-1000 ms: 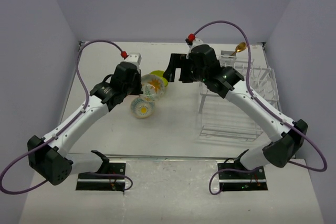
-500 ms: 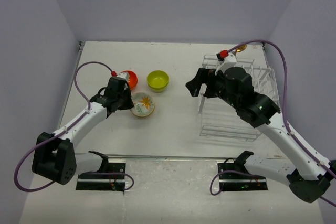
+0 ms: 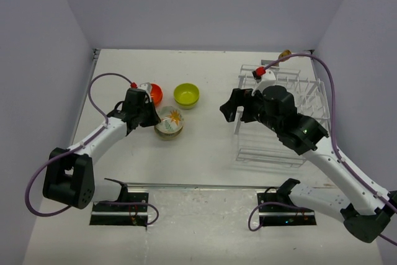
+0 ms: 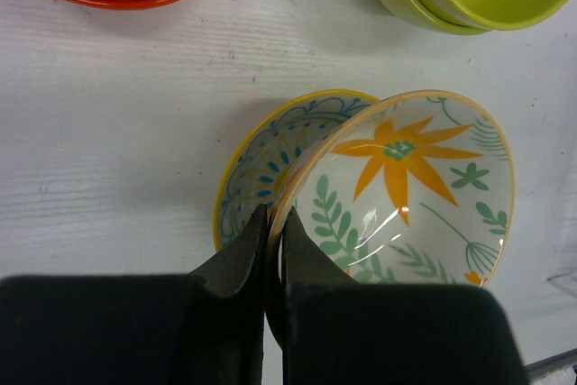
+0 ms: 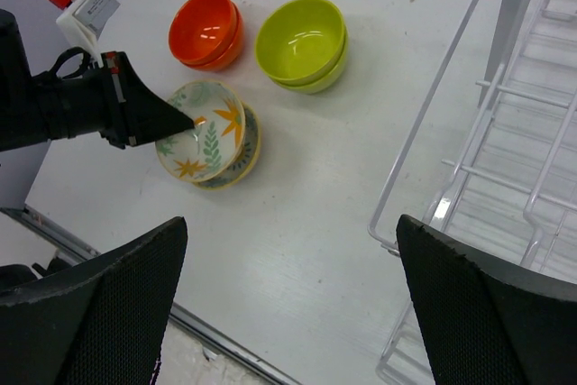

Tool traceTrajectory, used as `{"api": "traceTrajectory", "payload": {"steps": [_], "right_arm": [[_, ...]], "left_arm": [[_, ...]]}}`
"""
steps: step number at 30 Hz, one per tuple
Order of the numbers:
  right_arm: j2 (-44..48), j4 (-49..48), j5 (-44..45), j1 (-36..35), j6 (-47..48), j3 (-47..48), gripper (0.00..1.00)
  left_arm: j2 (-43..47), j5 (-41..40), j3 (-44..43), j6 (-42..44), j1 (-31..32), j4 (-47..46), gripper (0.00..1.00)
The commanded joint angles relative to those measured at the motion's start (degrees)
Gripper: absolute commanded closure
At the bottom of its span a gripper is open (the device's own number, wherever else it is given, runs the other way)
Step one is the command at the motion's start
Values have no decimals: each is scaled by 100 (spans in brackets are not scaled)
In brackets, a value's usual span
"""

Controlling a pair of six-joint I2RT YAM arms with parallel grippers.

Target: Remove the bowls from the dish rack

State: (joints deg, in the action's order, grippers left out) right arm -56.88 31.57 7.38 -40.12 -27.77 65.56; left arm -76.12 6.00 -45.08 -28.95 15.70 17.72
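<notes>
My left gripper point(image 4: 273, 218) is shut on the near rim of the cream floral bowl point(image 4: 406, 187), which leans tilted on a yellow-rimmed blue-patterned bowl point(image 4: 257, 164) on the table. In the top view that gripper point(image 3: 152, 118) and floral bowl point(image 3: 169, 120) are left of centre. Behind them stand the orange-red bowls point(image 3: 154, 93) and the lime-green bowls point(image 3: 186, 95), each a nested pair. The white wire dish rack point(image 3: 310, 91) stands at the right. My right gripper point(image 3: 232, 107) hangs open beside the rack's left end, with nothing between its fingers point(image 5: 290, 223).
A gold spoon point(image 3: 285, 54) sticks up at the rack's far corner. The rack's left frame point(image 5: 451, 87) is close to my right gripper's right finger. A metal strip point(image 3: 198, 185) runs along the table's near edge.
My right arm has drawn back from the bowls to the rack's left end, still open. My left arm has come down and slightly toward the table's near edge, setting the held floral bowl against the patterned bowl.
</notes>
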Motion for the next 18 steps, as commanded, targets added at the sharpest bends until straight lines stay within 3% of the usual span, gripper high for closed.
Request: {"api": "traceTrajectory", "payload": {"steps": [1,10,18], "right_arm": [[90,-46,238,22,210,-122,1],[300,60,493,22,289,-175,1],[968,-239,-543,13,404,-316,1]], "left_arm": [[44,112,-27,-102,-50,-322,100],[-52,50,78,-128,-50,-304,96],[-61,129,307,-243,-50,-576,90]]}}
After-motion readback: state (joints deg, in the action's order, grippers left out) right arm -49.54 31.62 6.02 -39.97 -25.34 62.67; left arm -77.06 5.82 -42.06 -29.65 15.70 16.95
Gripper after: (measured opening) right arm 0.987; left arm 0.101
